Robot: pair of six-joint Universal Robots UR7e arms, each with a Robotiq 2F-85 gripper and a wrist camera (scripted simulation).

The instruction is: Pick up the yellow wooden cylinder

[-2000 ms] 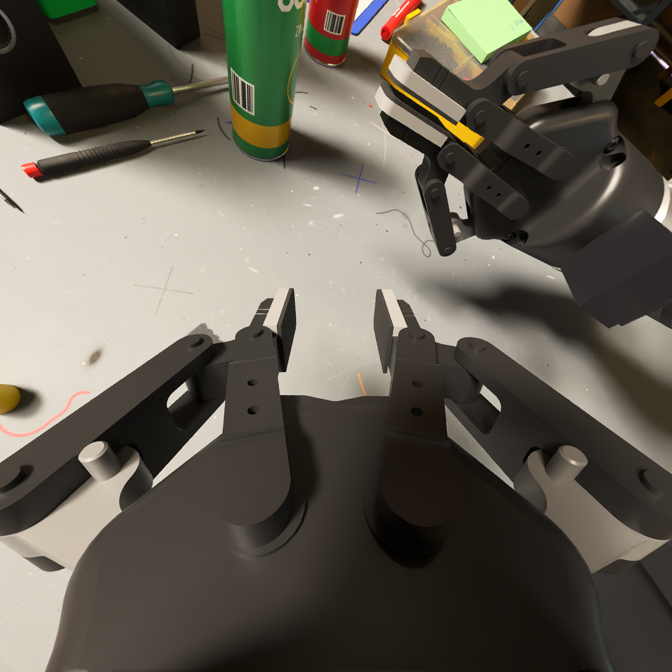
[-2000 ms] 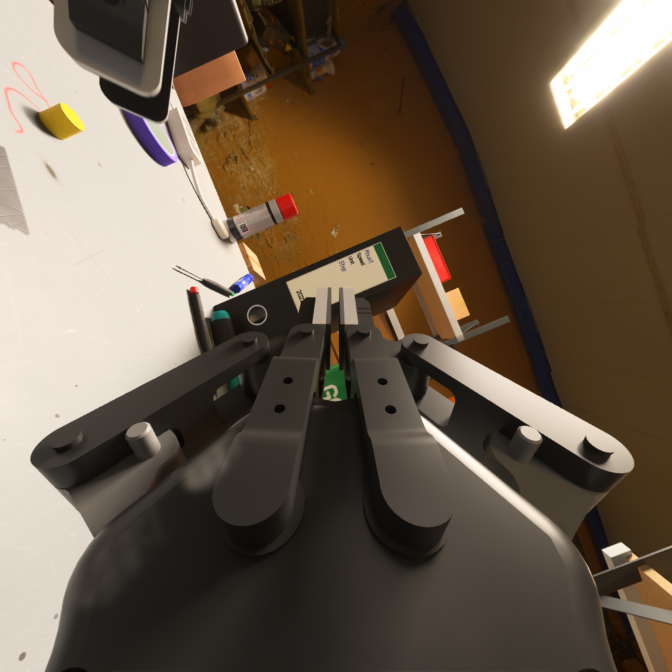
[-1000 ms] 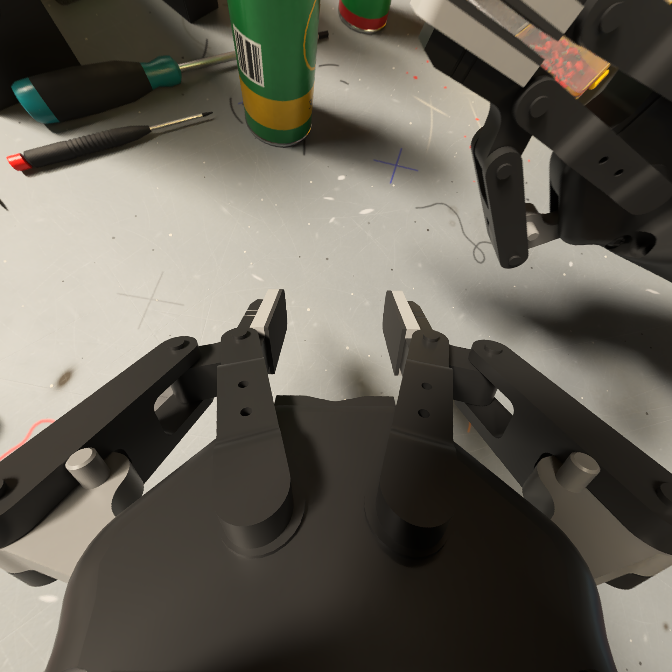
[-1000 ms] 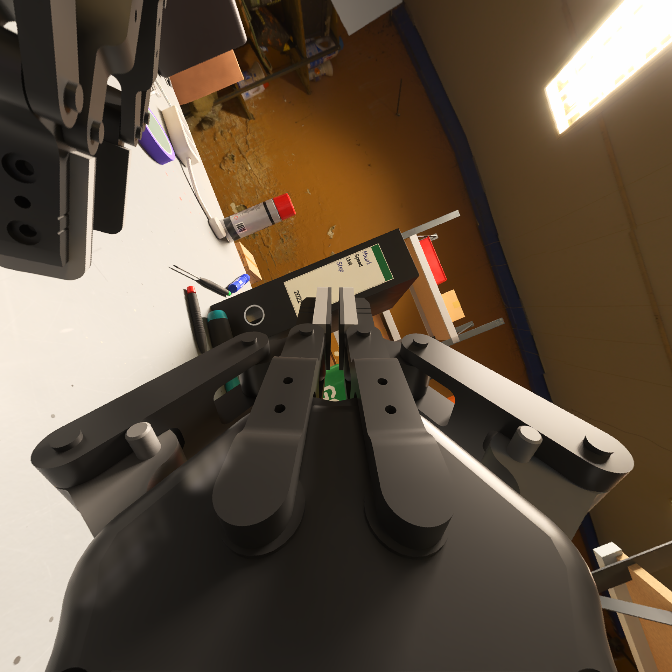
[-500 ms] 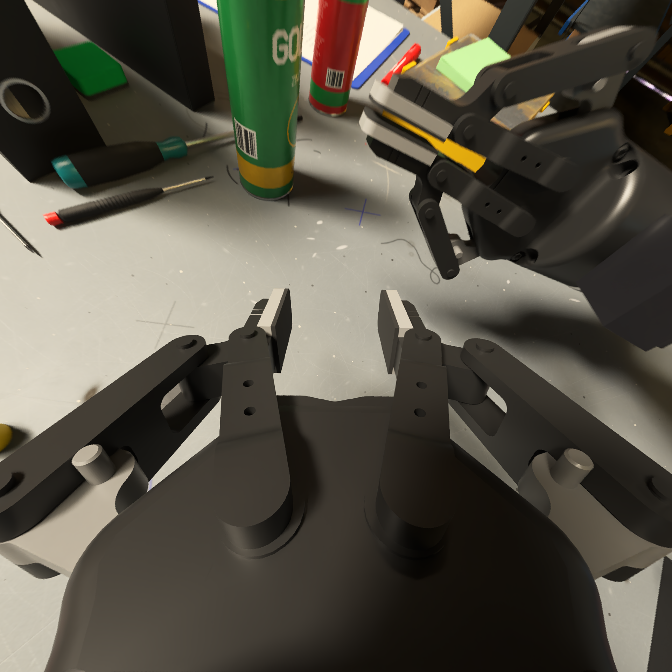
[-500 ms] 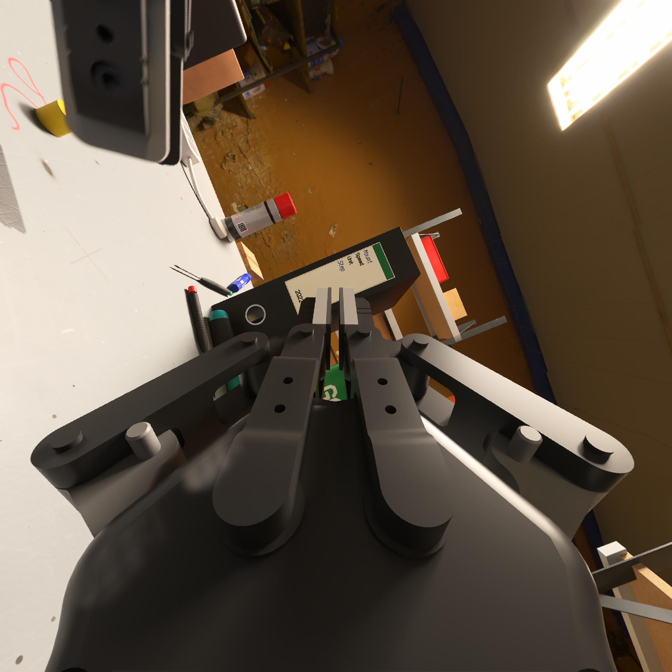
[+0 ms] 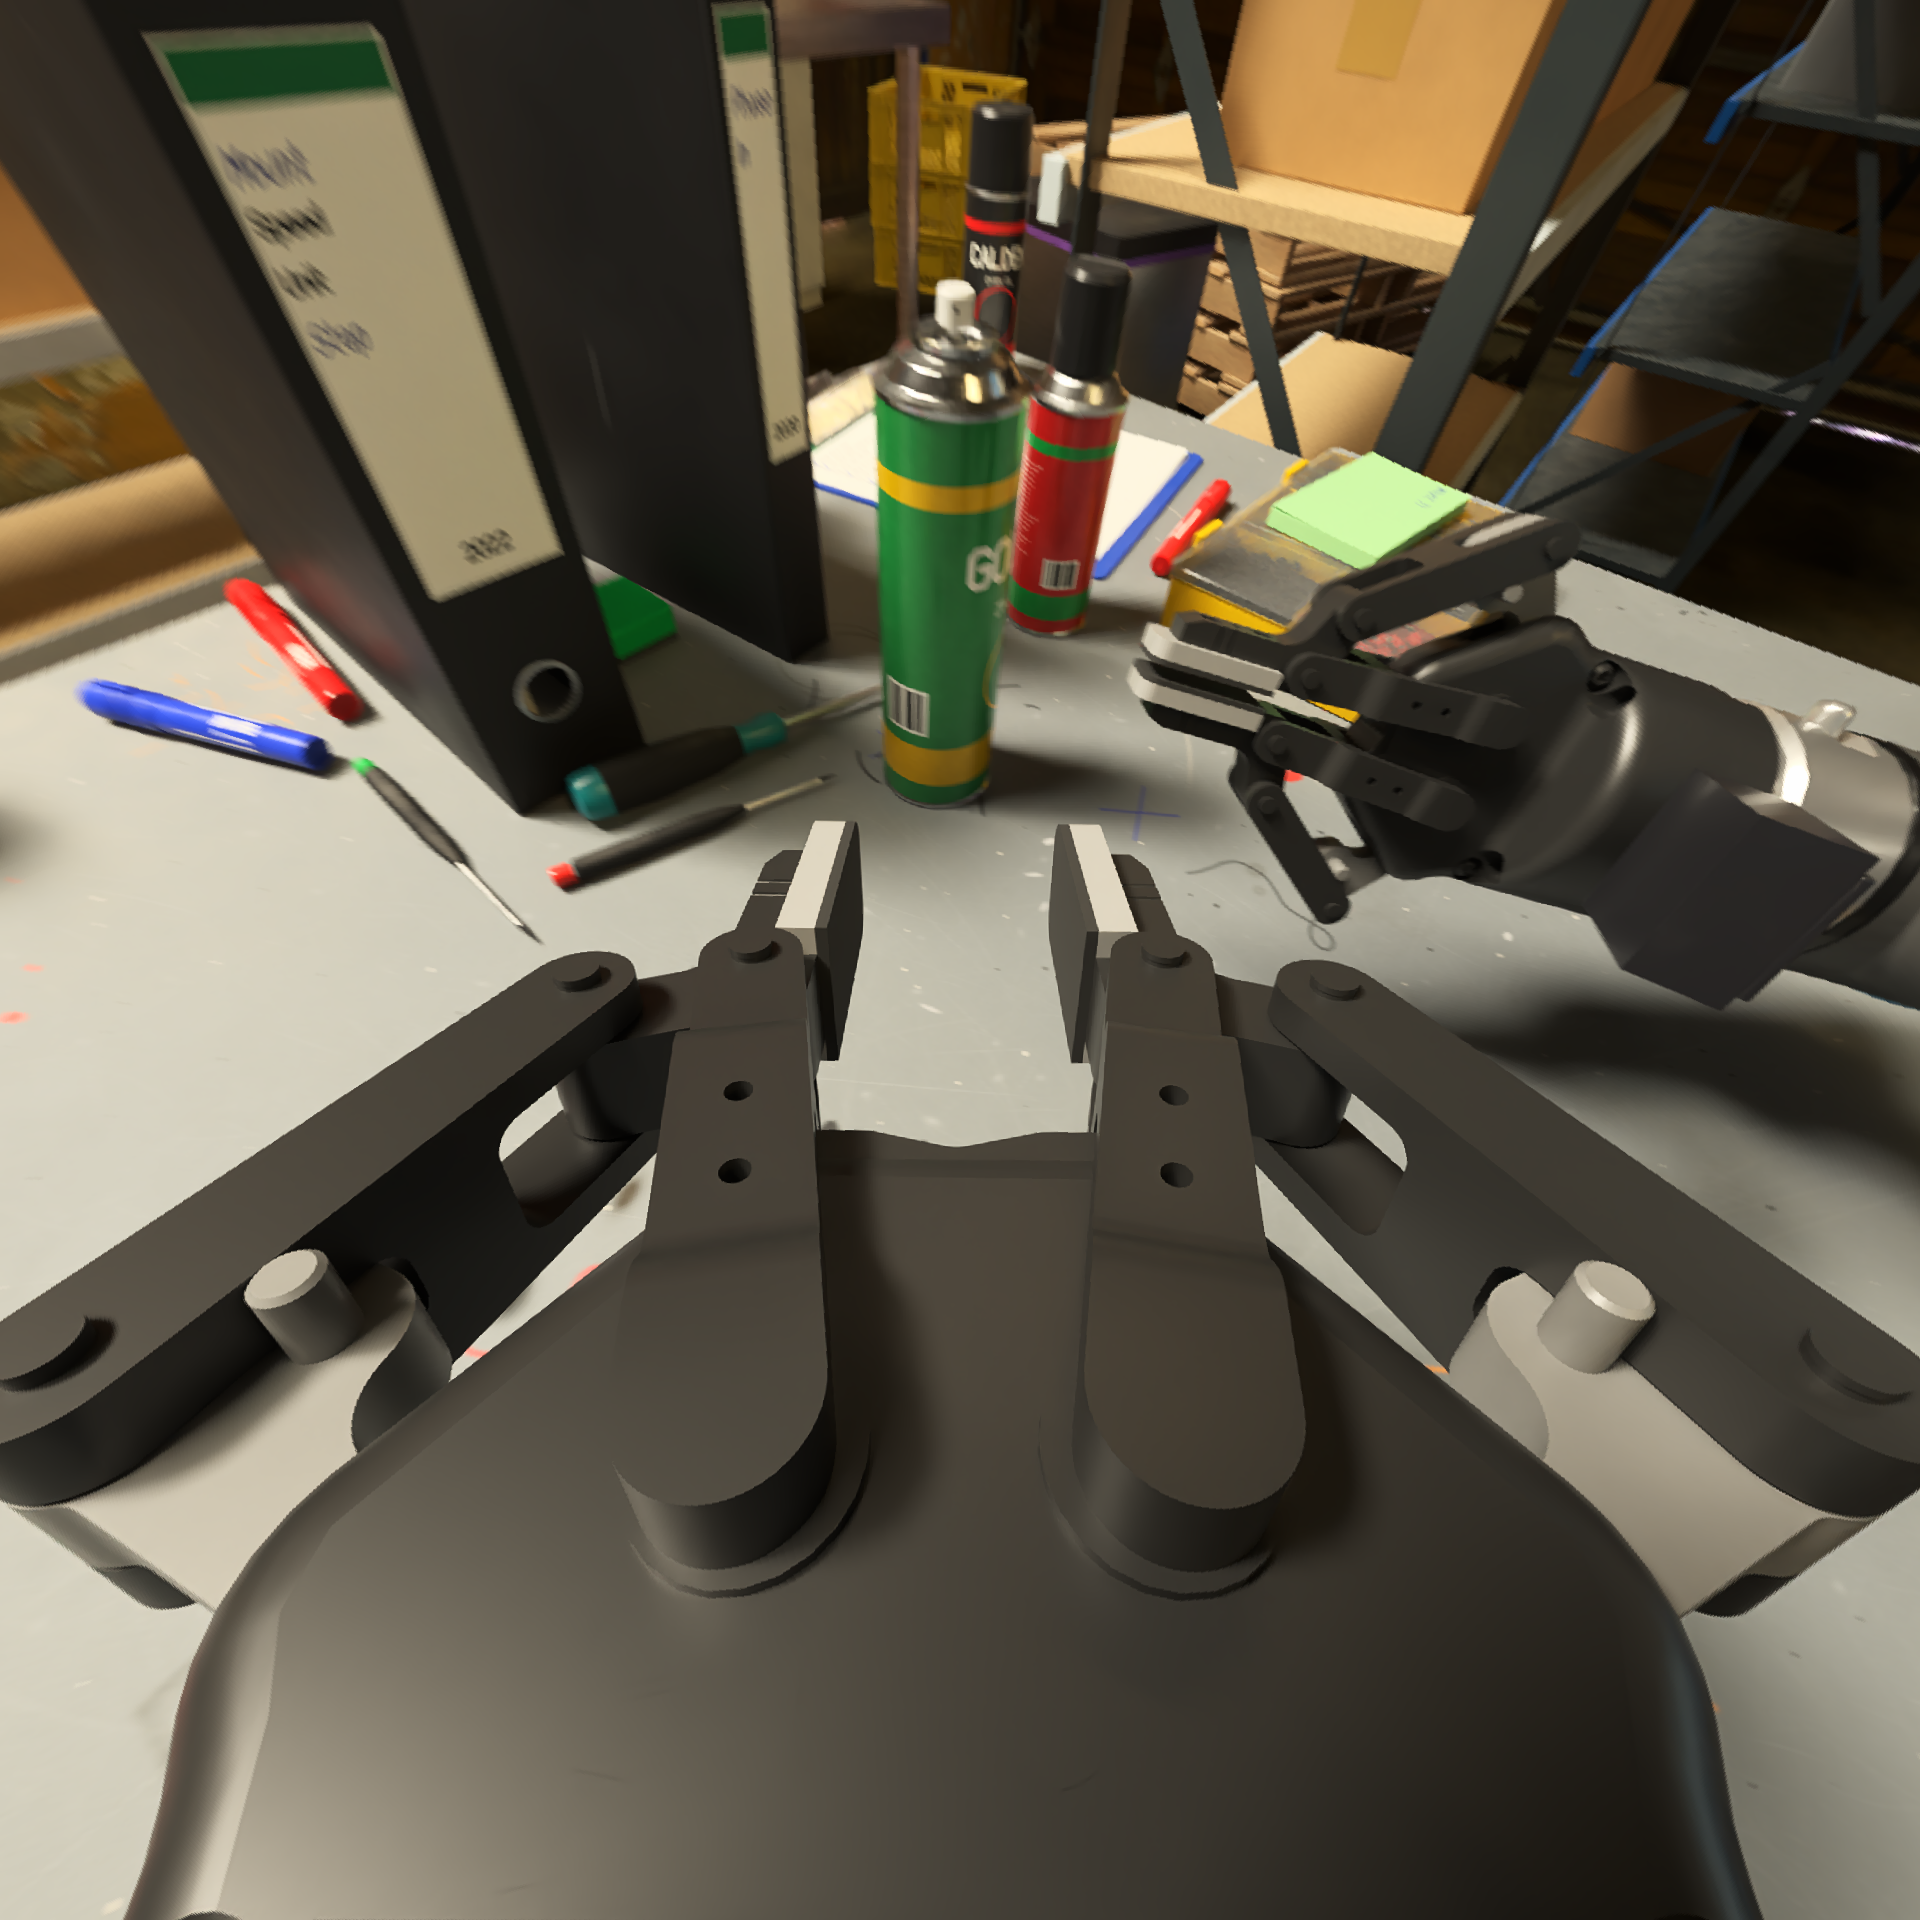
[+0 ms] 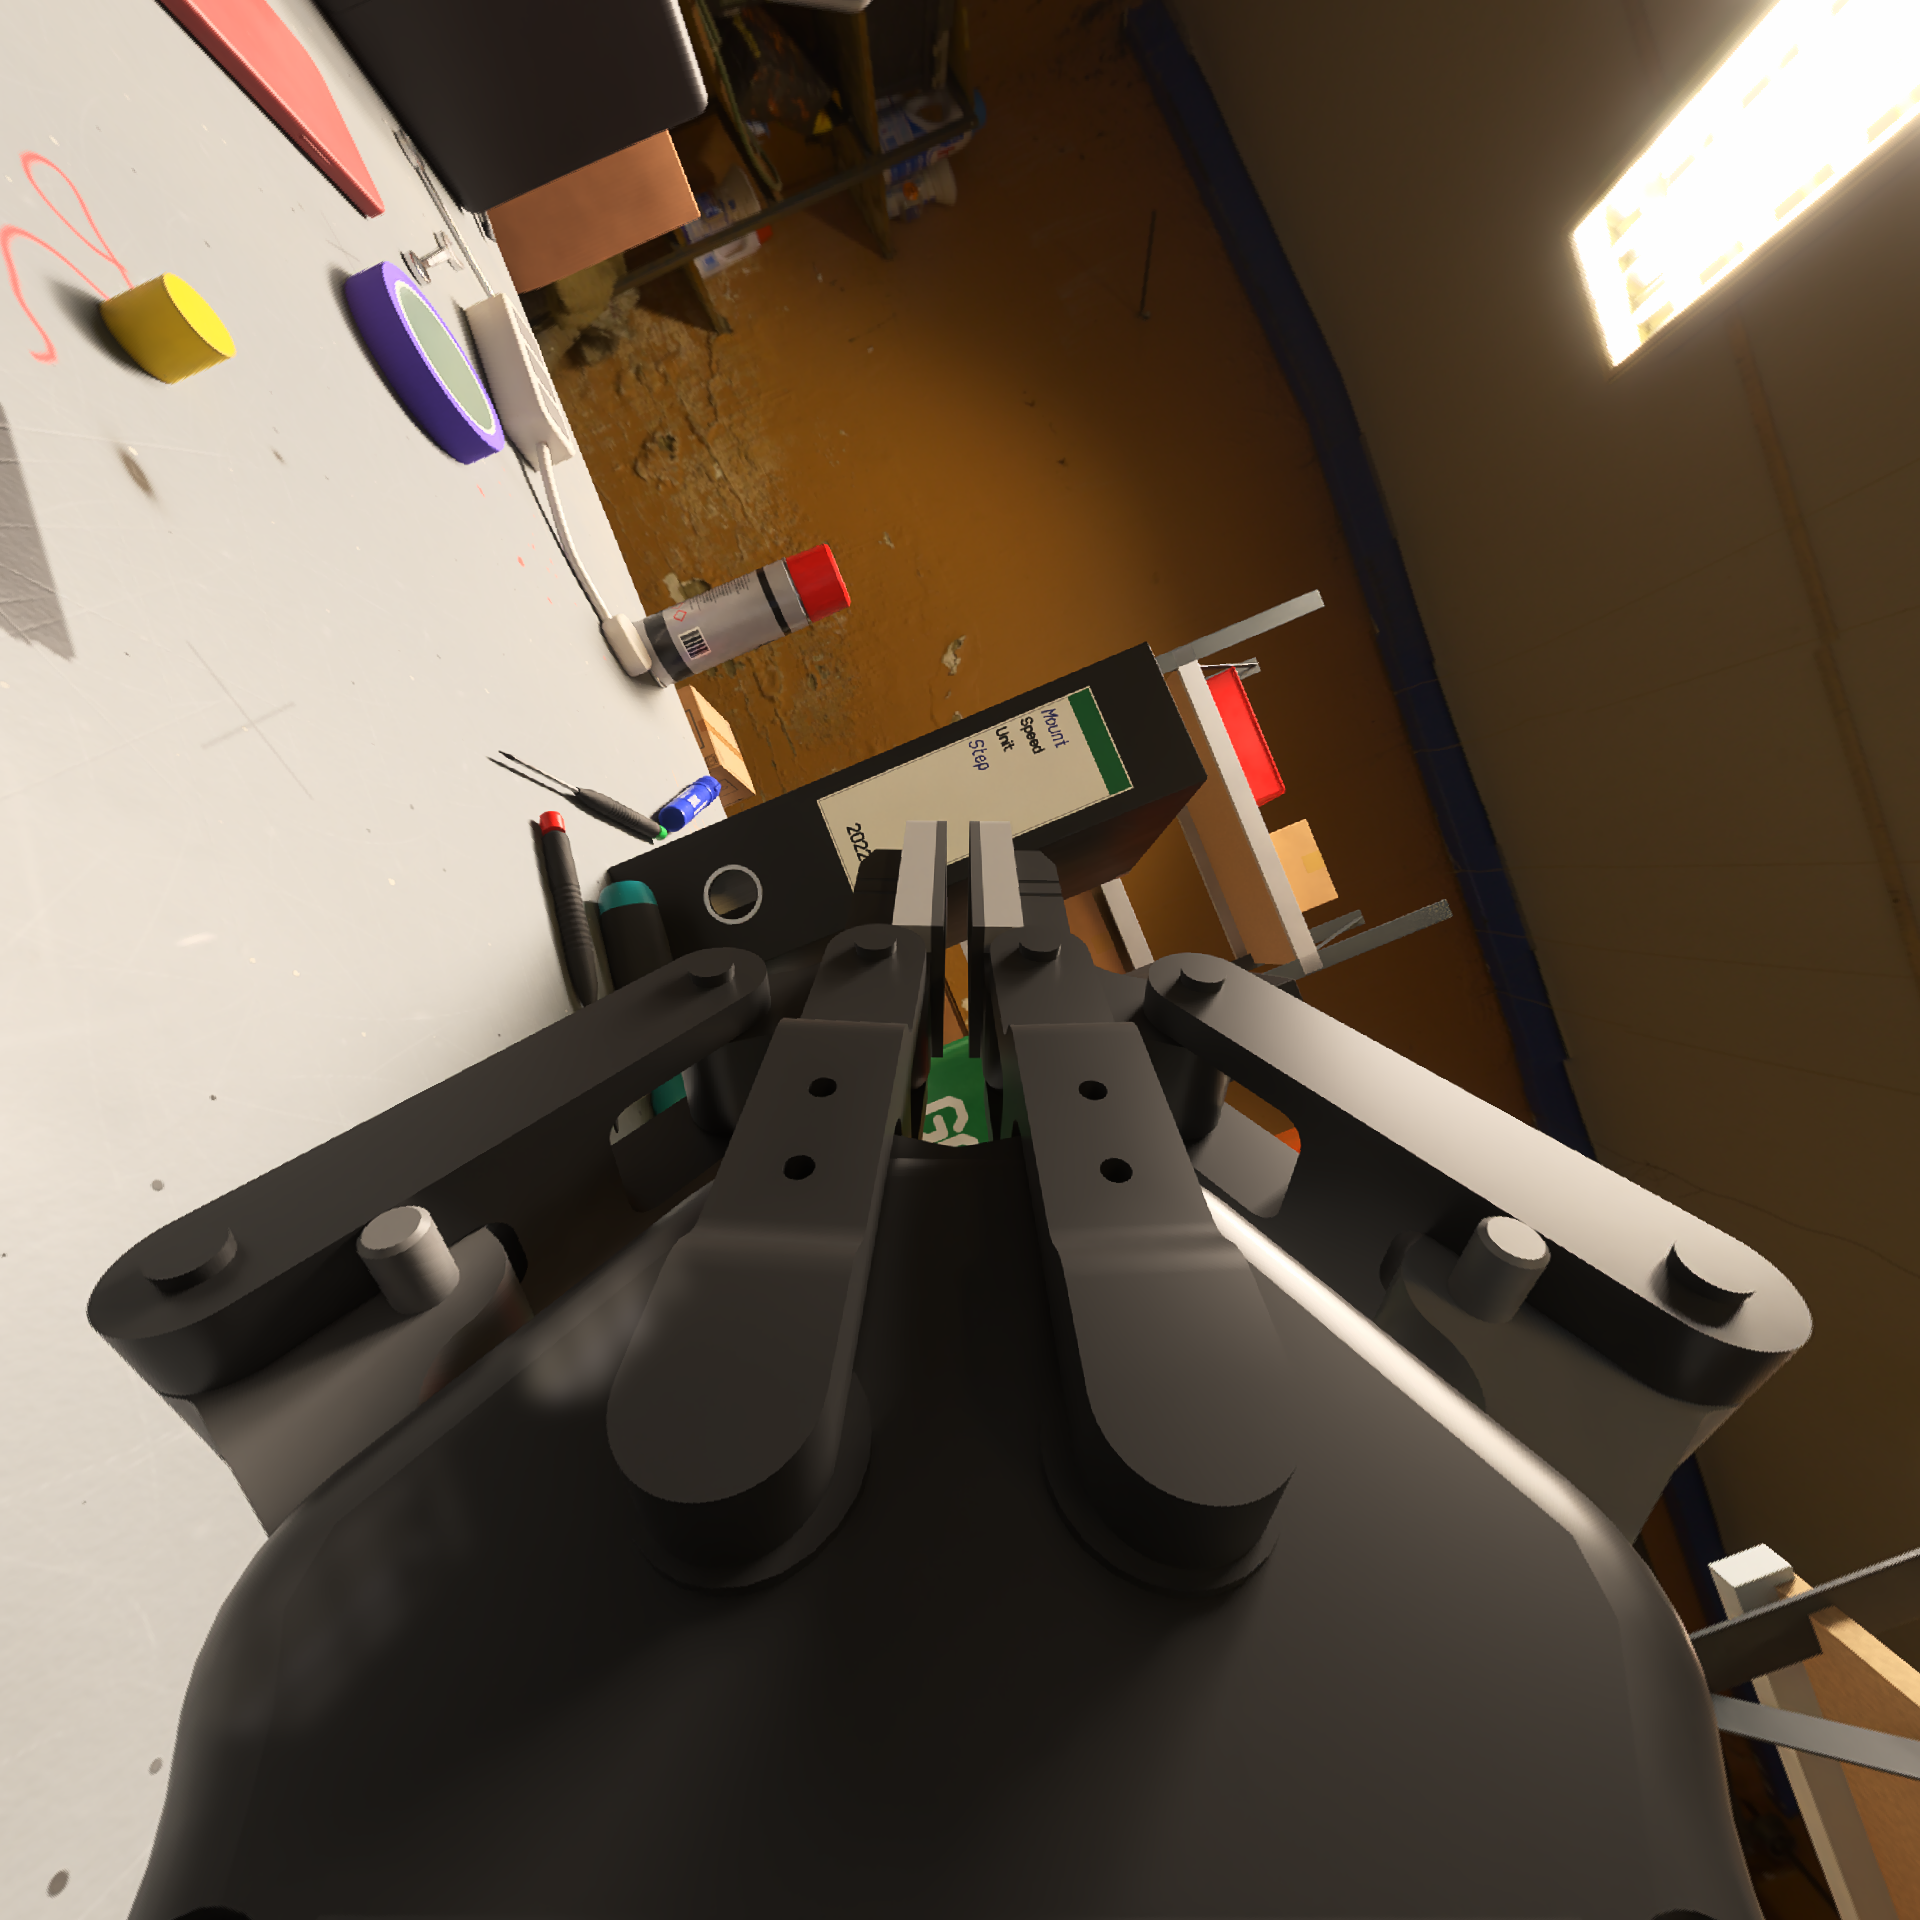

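**A:** Your left gripper (image 7: 954,894) stands with its jaws well apart and nothing between them, above bare grey table (image 7: 260,987). The green spray can (image 7: 940,603) stands upright just beyond its fingertips.

**B:** And your right gripper (image 8: 956,868)?

**A:** Its pads are drawn in to a narrow slit, and no object shows between them. In the left wrist view you see it to the right of the green can, lying on its side above the table, fingers pointing toward the can.

**B:** Where is the yellow wooden cylinder (image 8: 166,327)?

**A:** You find it only in the right wrist view, resting on the table far from the green can, clear of both grippers. A pink scribble (image 8: 52,249) on the table runs up to it, and a purple tape roll (image 8: 426,364) lies near it on the side toward the table edge.

**B:** What else sits by the can?

**A:** A red spray can (image 7: 1070,488) stands just behind it, and a black binder (image 7: 343,384) stands upright to its left. A teal-handled screwdriver (image 7: 675,764) lies between the binder's foot and the can, with a slim red-tipped screwdriver (image 7: 686,831) beside it, nearer your left gripper. Farther left of the binder you see a red marker (image 7: 291,649) and a blue marker (image 7: 203,724). To the can's right, behind your right gripper, a green sticky-note pad (image 7: 1366,509) sits on a yellow box (image 7: 1236,582).
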